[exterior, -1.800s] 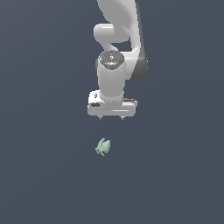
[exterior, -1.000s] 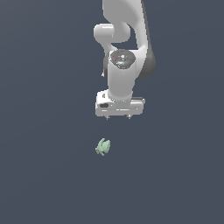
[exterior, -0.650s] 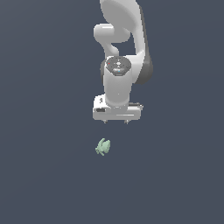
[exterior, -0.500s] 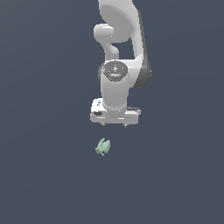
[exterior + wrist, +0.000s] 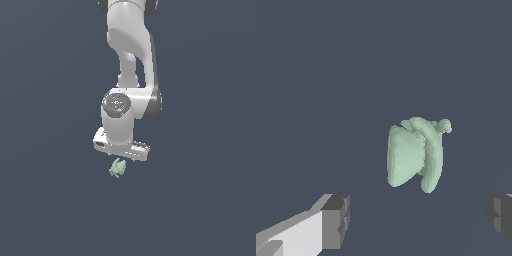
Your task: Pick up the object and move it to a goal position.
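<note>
Exterior view: my tool hangs just above the object, which lies on the plain dark floor.
Wrist view: my fingers stand spread wide, empty; the object sits beyond them, untouched.

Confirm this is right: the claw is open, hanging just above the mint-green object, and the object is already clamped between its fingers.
Not clamped. The wrist view shows the mint-green object lying free on the dark surface, apart from both fingers. The rest holds: the claw is open and hangs just above the object.
</note>
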